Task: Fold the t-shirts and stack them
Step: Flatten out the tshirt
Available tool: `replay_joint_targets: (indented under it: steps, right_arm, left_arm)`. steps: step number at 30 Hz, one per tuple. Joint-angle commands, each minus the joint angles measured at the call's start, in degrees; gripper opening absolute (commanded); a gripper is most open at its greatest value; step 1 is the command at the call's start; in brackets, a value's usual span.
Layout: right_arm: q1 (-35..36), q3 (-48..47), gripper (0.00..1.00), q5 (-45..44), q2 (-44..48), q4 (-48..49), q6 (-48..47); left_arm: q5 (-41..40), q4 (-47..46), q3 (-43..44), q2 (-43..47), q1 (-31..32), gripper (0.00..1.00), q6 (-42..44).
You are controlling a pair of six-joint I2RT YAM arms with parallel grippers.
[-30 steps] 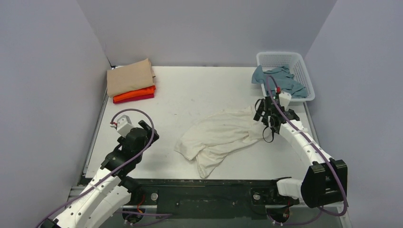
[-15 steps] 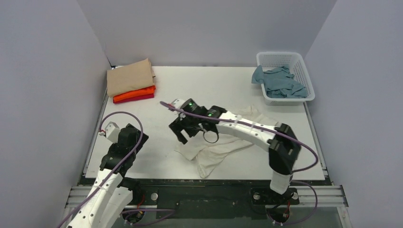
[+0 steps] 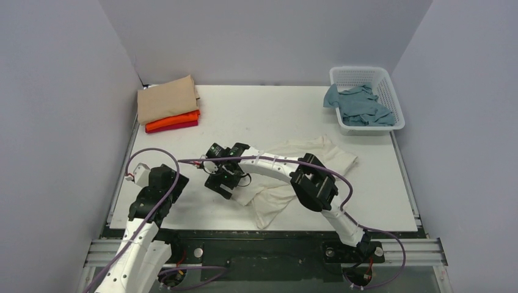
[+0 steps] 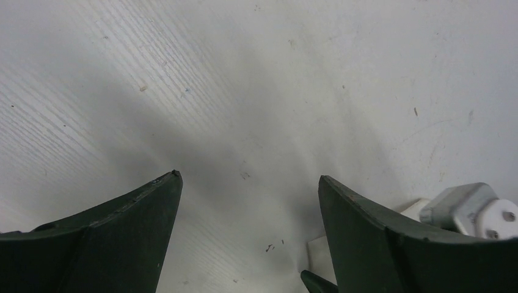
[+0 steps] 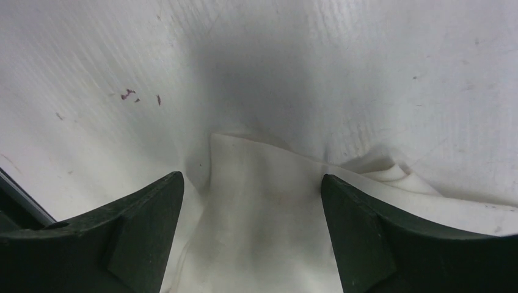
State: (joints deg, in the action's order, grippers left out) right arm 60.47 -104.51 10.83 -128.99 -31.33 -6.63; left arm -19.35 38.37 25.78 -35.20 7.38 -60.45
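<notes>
A large cream t-shirt [image 3: 273,196] lies crumpled and unfolded on the white surface [image 3: 262,116], and everything else is placed here against it. The right arm reaches across the top of the shirt, so much of the cloth's middle is hidden beneath it. The right pincer [image 3: 221,180] sits at the shirt's left end. In the right wrist view, that pincer [image 5: 250,176] is spread wide. Its two dark fingers [image 5: 146,213] stand on either side of a raised corner of the cream cloth [image 5: 269,226] without pinching it. Bare surface lies just past that corner.

The left pincer [image 3: 173,180] is to the left of the cream shirt, near it but apart from the cloth. In the left wrist view it [image 4: 248,176] is likewise released, fingers wide and nothing between them but bare, lightly scuffed surface.

Far beyond the shirt's left end, well apart from it, a folded pile rests in the back corner. It has a tan t-shirt [image 3: 166,101] on top, an orange one [image 3: 174,120] under it, and a red one [image 3: 186,125] showing at the bottom edge.

Beyond the shirt's right end, against the back right corner, a white lattice basket [image 3: 366,74] holds a bunched grey-blue t-shirt [image 3: 360,107]. Part of it spills over the basket's left rim.
</notes>
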Motion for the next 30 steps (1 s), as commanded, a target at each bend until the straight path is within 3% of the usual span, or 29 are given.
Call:
replay_joint_targets:
  steps: [1, 8, 11, 18, 21, 24, 26, 30]
  right_arm:
    - [0.3, -2.4, 0.75, 1.6, -1.8, -5.5, -3.3]
    - [2.0, -0.7, 0.66, -3.4, -2.7, -5.3, -3.7]
    - [2.7, 0.3, 0.55, -7.0, -2.1, -3.9, -2.9]
    - [3.5, 1.7, 0.42, -10.6, -1.2, 1.2, -1.2]
    - [3.7, 1.4, 0.26, -12.1, -1.5, 2.6, -0.4]
    - [3.7, 1.2, 0.17, -12.3, -1.4, 3.3, 0.4]
    - [3.7, 1.7, 0.05, -12.3, -0.7, 4.0, 0.9]
    - [3.6, 3.8, 0.0, -12.4, 3.6, 7.2, 2.9]
  left_arm:
    - [0.4, -0.3, -0.1, 0.9, -0.6, 0.93, -0.6]
    - [0.2, 0.1, -0.2, 0.9, -1.0, 0.93, -0.3]
    - [0.0, 0.4, -0.2, 1.1, -1.1, 0.93, -0.1]
    - [-0.8, 1.2, 0.0, 2.2, -1.4, 0.93, 0.3]
    - [-0.7, 1.3, 0.0, 2.7, -1.4, 0.93, 0.5]
    - [-0.9, 1.5, 0.0, 2.9, -1.5, 0.93, 0.5]
    - [-0.7, 1.4, 0.0, 3.0, -1.4, 0.93, 0.6]
    - [0.3, 0.6, 0.1, 3.0, -1.5, 0.93, 1.2]
